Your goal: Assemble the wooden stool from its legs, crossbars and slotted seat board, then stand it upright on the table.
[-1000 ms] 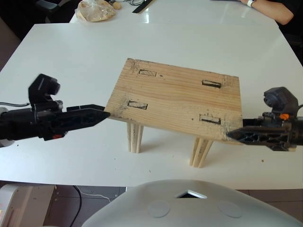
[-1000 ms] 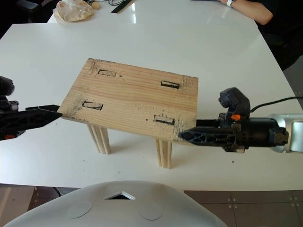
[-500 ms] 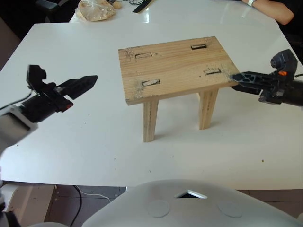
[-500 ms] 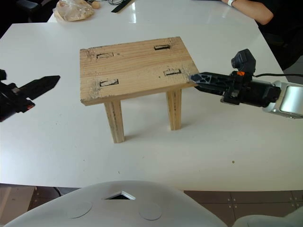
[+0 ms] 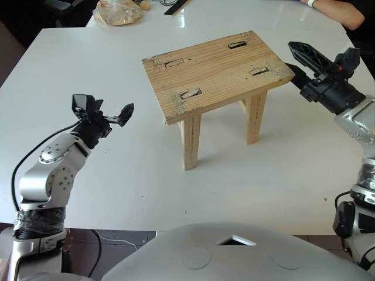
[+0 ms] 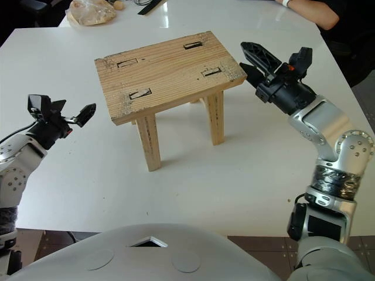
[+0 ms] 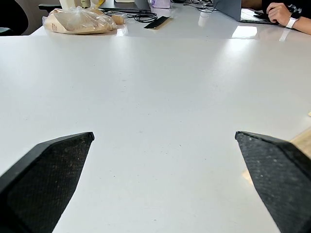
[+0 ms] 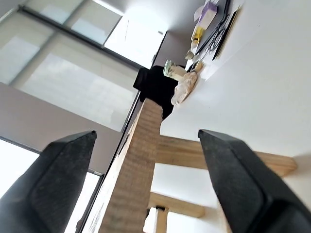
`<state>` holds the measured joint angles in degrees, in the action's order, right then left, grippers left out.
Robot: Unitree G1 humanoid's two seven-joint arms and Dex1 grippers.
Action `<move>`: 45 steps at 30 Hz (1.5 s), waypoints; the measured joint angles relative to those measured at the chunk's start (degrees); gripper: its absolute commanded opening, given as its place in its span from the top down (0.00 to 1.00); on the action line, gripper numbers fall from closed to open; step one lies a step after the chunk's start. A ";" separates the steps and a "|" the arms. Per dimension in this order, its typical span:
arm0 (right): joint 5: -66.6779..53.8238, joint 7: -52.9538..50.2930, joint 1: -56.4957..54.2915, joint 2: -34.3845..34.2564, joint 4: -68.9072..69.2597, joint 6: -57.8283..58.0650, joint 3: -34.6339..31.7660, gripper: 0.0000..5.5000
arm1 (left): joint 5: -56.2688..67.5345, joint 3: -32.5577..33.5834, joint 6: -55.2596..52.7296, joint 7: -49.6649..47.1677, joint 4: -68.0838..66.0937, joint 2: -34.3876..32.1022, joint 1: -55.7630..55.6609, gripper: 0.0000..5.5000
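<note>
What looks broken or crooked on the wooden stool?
Nothing looks crooked: the stool stands upright on the table. The only rough spots are dark, chipped edges around the slots and at its corners. The right gripper is open beside its right end; the left gripper is open, well away.
</note>
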<state>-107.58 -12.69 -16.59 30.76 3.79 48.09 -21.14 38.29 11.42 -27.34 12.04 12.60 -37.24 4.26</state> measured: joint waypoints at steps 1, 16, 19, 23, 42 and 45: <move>3.05 0.66 0.07 -0.05 0.02 -1.26 0.34 0.30 | -0.59 0.00 0.65 -0.46 -0.24 0.56 -0.17 0.02; 77.99 14.21 10.95 -7.24 -12.10 -39.93 27.92 0.30 | -26.53 -10.99 24.68 -11.01 -14.13 21.99 -3.25 0.02; 84.28 14.55 11.12 -9.82 -17.58 -46.15 27.46 0.30 | -28.47 -11.06 28.02 -12.03 -18.46 25.57 -4.08 0.02; 89.78 13.94 12.32 -13.29 -21.87 -51.69 25.29 0.30 | -29.91 -10.90 30.55 -11.77 -21.99 27.58 -5.14 0.02; 102.22 11.02 2.38 -17.94 -41.79 -64.27 19.16 0.30 | -37.70 -8.37 49.52 -14.66 -44.91 29.36 -12.43 0.22; 103.09 11.87 0.61 -17.99 -44.91 -65.78 18.65 0.30 | -38.38 -8.12 51.48 -15.79 -47.60 29.43 -13.64 0.22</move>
<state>-4.49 -0.83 -15.99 12.77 -41.13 -17.70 -2.49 -0.08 3.30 24.14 -3.75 -35.00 -7.80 -9.39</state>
